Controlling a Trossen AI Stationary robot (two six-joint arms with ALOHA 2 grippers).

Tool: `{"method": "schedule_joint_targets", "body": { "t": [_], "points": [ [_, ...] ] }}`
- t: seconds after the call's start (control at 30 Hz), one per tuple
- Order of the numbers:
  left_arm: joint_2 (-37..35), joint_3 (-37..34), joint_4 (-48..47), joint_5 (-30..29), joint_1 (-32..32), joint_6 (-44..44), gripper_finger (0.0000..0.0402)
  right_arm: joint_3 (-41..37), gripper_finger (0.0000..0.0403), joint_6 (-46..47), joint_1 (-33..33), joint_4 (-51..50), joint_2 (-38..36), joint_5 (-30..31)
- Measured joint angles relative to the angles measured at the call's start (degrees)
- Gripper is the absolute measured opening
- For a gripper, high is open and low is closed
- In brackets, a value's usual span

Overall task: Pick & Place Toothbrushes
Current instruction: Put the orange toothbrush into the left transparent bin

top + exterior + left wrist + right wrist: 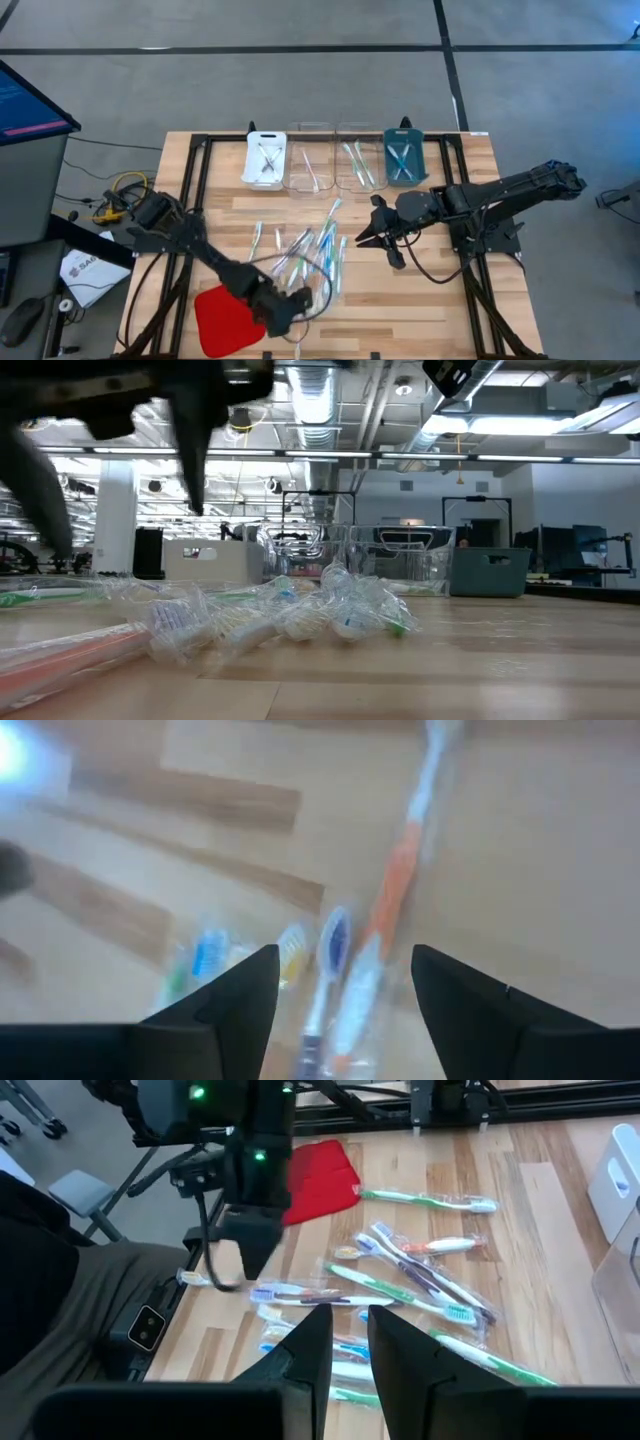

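Slim plastic-wrapped toothbrushes point(305, 250) lie heaped mid-counter on pale wood planks point(420, 300). The left pincer point(293, 307) gapes wide and empty at the near edge; the right pincer point(378, 238), nearly closed, holds nothing.

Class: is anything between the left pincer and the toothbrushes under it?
Nothing visible. The left pincer is open over the wrapped pale plastic toothbrushes on the wooden table, with only clear wrapping around them.

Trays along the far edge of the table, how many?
4, in one row: the white tray on the left end, two clear trays in the middle, and the teal tray on the right end. Each holds toothbrushes. None looks hidden.
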Motion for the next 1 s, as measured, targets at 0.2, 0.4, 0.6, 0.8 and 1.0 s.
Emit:
{"method": "schedule_joint_targets", "body": {
  "t": [0.2, 0.4, 0.6, 0.8, 1.0],
  "points": [
    [1.39, -0.04, 4.32, -4.61, -0.62, 7.65, 0.0238, 0.00, 0.0063, 0.04, -0.69, 0.08, 0.04, 0.01],
    [1.32, 0.46, 8.10, -1.95, -2.04, -6.15, 0.0239, 0.00, 0.0063, 0.02, -0.69, 0.10, 0.04, 0.01],
    [2.80, 6.81, -7.03, -2.31, -2.55, -20.29, 0.0240, 0.00, 0.0063, 0.04, -0.69, 0.27, 0.05, 0.01],
    [13.90, 21.43, -25.35, 3.11, -3.41, -19.42, 0.0243, 0.00, 0.0064, 0.05, -0.72, 0.66, 0.07, 0.01],
    [12.33, 23.39, -25.90, -1.11, -2.50, -12.24, 0.0242, 0.00, 0.0064, 1.95, -0.97, 0.71, 0.25, 0.02]
  ]
}}
